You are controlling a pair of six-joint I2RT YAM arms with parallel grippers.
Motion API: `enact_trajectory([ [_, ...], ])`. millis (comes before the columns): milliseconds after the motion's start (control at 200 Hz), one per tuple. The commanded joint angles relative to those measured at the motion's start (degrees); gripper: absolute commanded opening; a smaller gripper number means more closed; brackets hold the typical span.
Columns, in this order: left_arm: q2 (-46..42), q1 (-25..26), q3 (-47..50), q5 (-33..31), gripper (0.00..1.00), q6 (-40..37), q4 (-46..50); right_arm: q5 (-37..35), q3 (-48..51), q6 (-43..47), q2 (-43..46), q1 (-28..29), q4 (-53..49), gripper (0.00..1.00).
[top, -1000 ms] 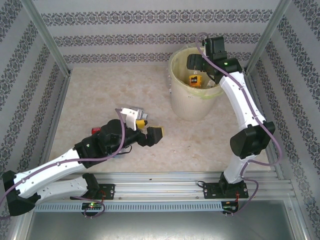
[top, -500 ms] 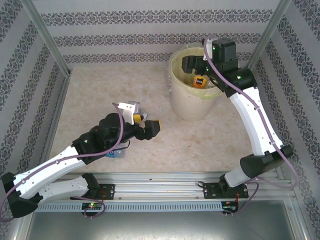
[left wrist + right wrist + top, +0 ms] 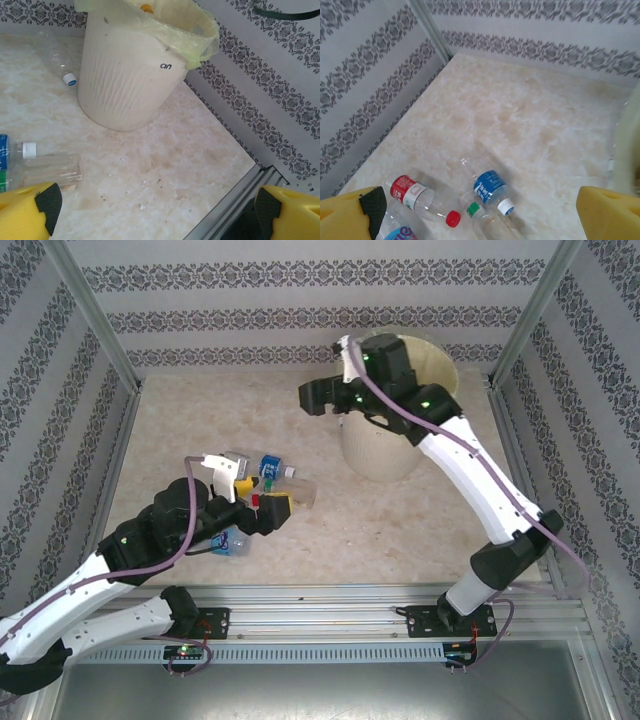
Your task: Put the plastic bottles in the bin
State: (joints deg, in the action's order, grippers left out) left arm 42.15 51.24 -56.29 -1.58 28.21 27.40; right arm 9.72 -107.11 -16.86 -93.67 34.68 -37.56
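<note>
Several bottles point(image 3: 268, 466) are seen lying loose on the desk point(image 3: 190, 420), clustered at front left-centre, well apart from the bin. In the right wrist view a red-label bottle point(image 3: 415, 194) with a red cap is seen on its side. Near it a blue-label bottle point(image 3: 491, 186) with a white cap is laid, with a green-banded bottle point(image 3: 479, 214) just beside that. A clear bottle point(image 3: 50, 170) with a white cap is seen on its side in the left wrist view. One more bottle point(image 3: 54, 47) is lying beside the bin, near the wall.

The bin point(image 3: 385, 455) is stood upright at the back right of the desk and is lined with a yellow bag point(image 3: 172, 27). Something orange is glimpsed inside the bag; what it is cannot be told.

The left fingers point(image 3: 278, 502) are positioned at the bottle cluster, spread wide, with nothing gripped. The right fingers point(image 3: 316, 398) are positioned just left of the bin, spread wide in the wrist view, with nothing gripped. Patterned walls point(image 3: 300, 300) are set around the desk.
</note>
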Motion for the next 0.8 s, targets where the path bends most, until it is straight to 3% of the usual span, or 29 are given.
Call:
enact_trajectory([
  [0,-1.16,-0.64,-0.67,-0.35,1.00,-2.27,3.91,-4.25,0.86,-1.82,-3.87,2.05,2.58,0.98],
  [275,-1.91,-0.64,0.01,-0.87,1.00,-2.10,4.76,-22.37,-10.08,0.41,-17.20,5.80,-5.14,0.98],
  [495,-2.60,-0.62,0.47,-1.57,1.00,-2.16,5.12,-28.85,-12.15,0.97,-19.56,5.34,-7.72,0.98],
  [794,-2.42,-0.62,0.93,-1.40,1.00,-1.93,4.10,-31.95,-9.93,2.45,-18.16,1.72,-9.64,0.98],
])
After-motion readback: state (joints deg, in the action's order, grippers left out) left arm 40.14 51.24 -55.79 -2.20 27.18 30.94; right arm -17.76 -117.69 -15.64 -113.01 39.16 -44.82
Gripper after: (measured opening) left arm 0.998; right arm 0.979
